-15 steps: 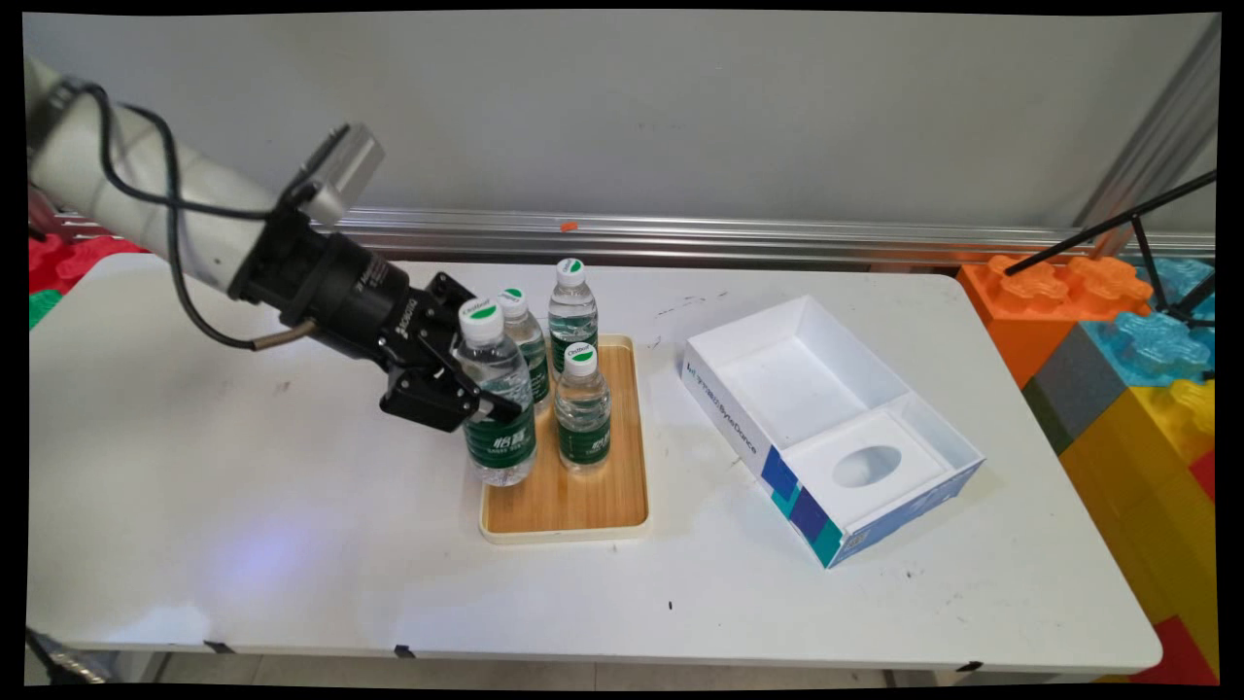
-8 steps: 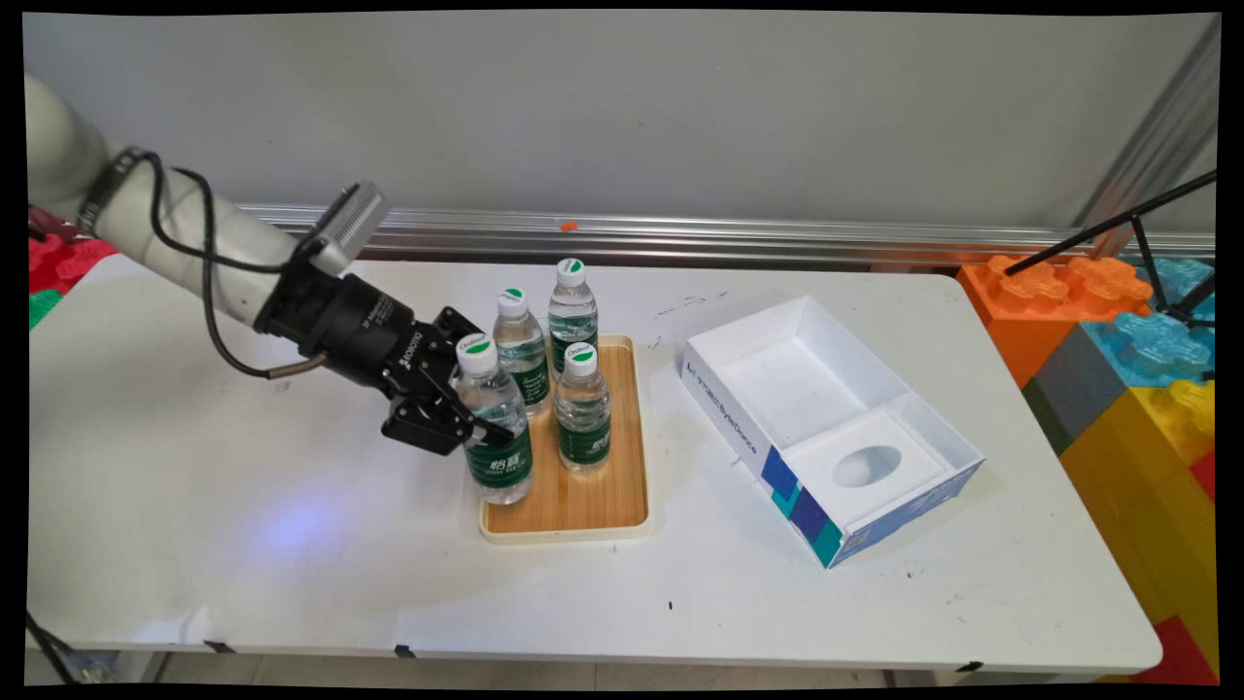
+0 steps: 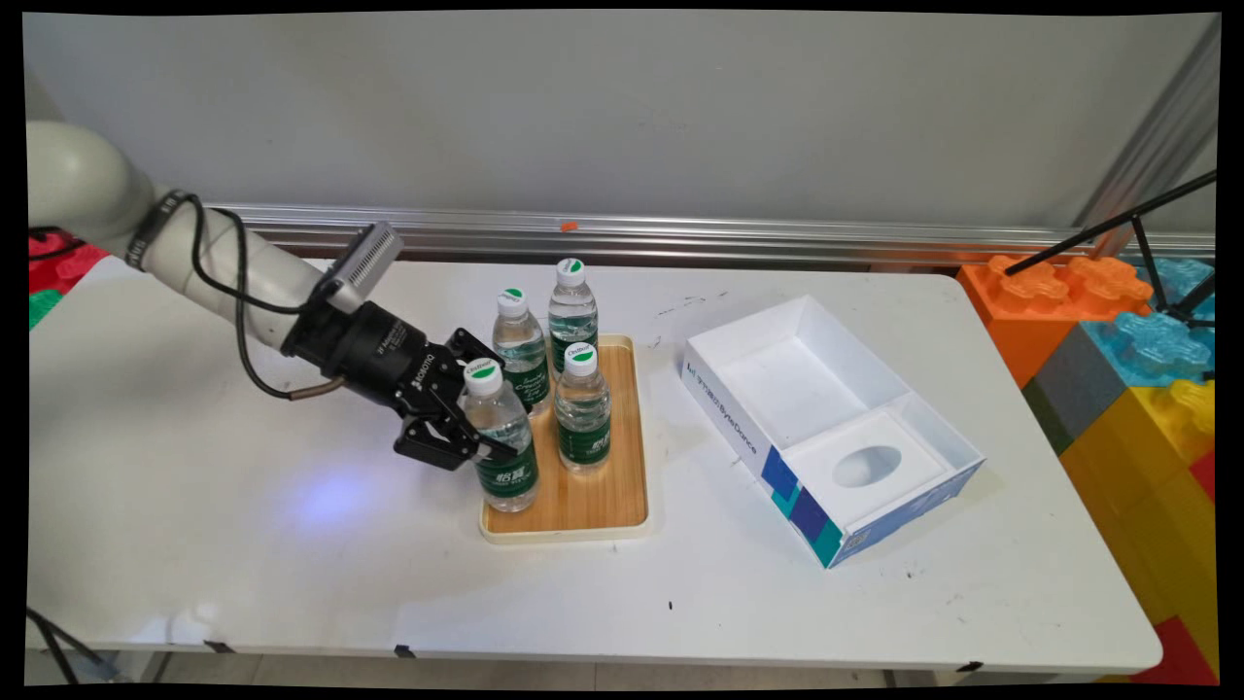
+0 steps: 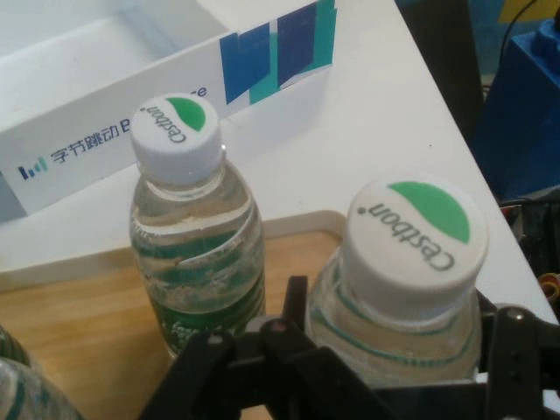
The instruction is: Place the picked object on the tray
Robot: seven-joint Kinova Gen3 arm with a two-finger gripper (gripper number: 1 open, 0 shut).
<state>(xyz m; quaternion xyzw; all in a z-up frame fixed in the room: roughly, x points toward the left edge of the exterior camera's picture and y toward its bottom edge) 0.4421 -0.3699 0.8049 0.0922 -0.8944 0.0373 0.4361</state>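
Sideways, the claw [image 3: 465, 439] reaches in from the left, low over the worktop [image 3: 292, 544], its fingers pressed on either side of a water bottle [image 3: 503, 442] around mid-height, well below the white cap with the green mark. Claw closed on that bottle. The grip sits around the bottle's middle, probably so the fingers stay clear of the tray's raised lip.

Bottle is upright, its foot at the near left corner of the wooden tray [image 3: 607, 506]; whether it rests on the wood or hangs a hair above, cannot tell.

Hand view: the held bottle's cap [image 4: 418, 234] fills the space right in front of the claw, between the linkage arms. A second bottle [image 4: 194, 236] stands just beyond it on the wood, apart from the held one.

Main view: that second bottle is on the far side of the held one from the claw. Two more bottles [image 3: 520, 345] [image 3: 571, 311] stand behind at the tray's far end, close together, one near the claw's upper linkage.

Past the tray, well apart from the claw, lies an open white box [image 3: 826, 428] with blue and teal print on its side.
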